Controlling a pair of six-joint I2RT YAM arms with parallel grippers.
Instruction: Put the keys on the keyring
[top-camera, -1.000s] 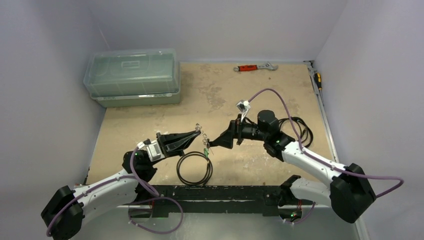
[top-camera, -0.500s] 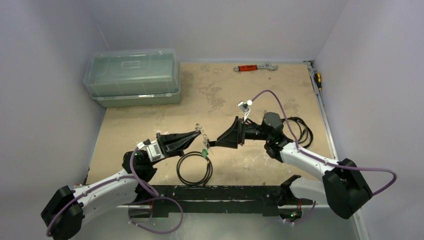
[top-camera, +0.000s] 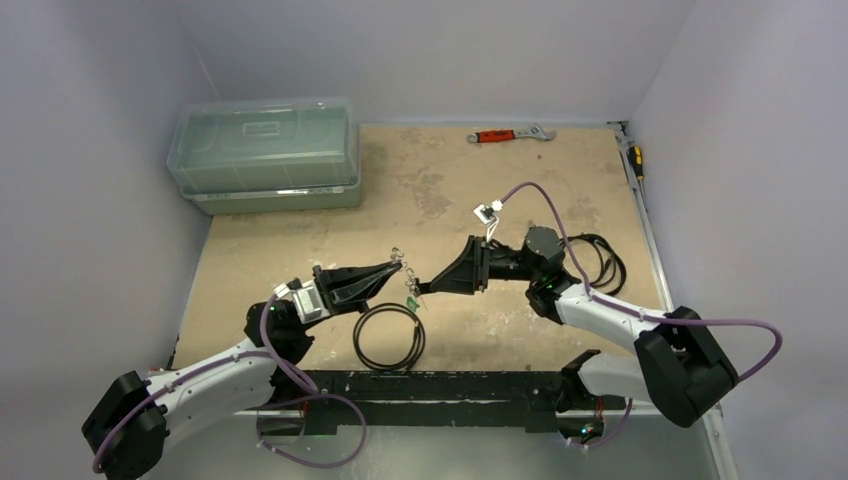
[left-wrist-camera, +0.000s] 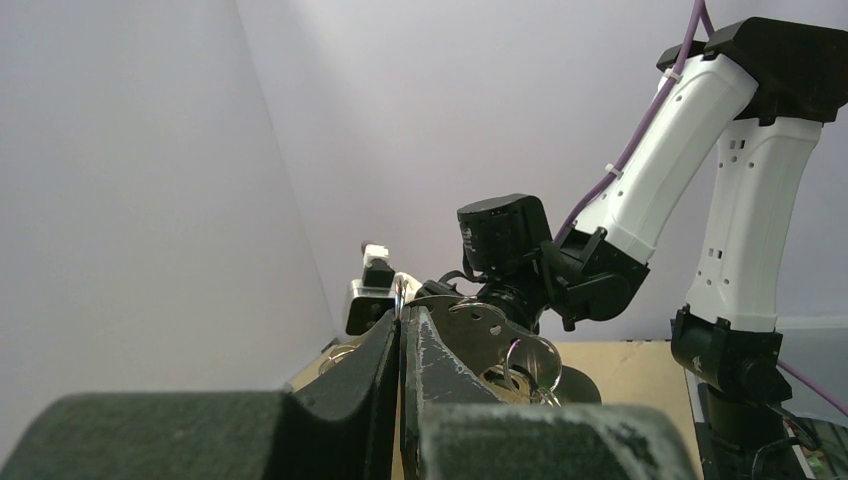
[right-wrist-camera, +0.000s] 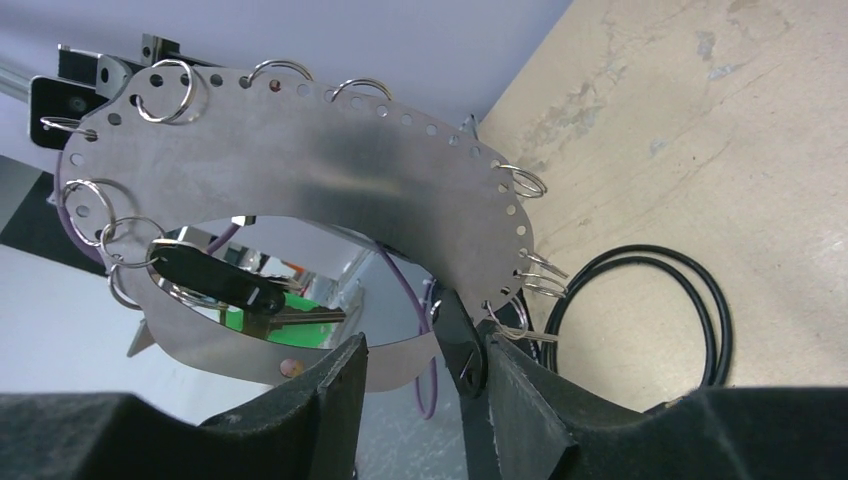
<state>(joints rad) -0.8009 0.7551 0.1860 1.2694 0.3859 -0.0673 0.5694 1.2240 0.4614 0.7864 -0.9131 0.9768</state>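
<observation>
The keyring (right-wrist-camera: 300, 170) is a flat silvery crescent plate with holes along its rim and several small split rings. A dark-headed key (right-wrist-camera: 215, 280) and a bright green piece (right-wrist-camera: 285, 325) hang from its lower left. My left gripper (top-camera: 393, 268) is shut on the plate's edge and holds it above the table; its fingers (left-wrist-camera: 385, 345) show pinched together in the left wrist view. My right gripper (right-wrist-camera: 425, 348) is open just below the plate's lower edge. A narrow dark piece (right-wrist-camera: 462, 340) stands against its right finger. In the top view the keys (top-camera: 410, 295) dangle between both grippers.
A black cable coil (top-camera: 390, 337) lies under the keys and also shows in the right wrist view (right-wrist-camera: 640, 320). More black cable (top-camera: 600, 255) lies behind the right arm. A clear lidded box (top-camera: 265, 150) stands back left. A red-handled wrench (top-camera: 510, 134) lies at the back.
The right arm's wrist has turned and its elbow has shifted left, while its fingertips stay by the hanging keys. The left arm and plate have not moved.
</observation>
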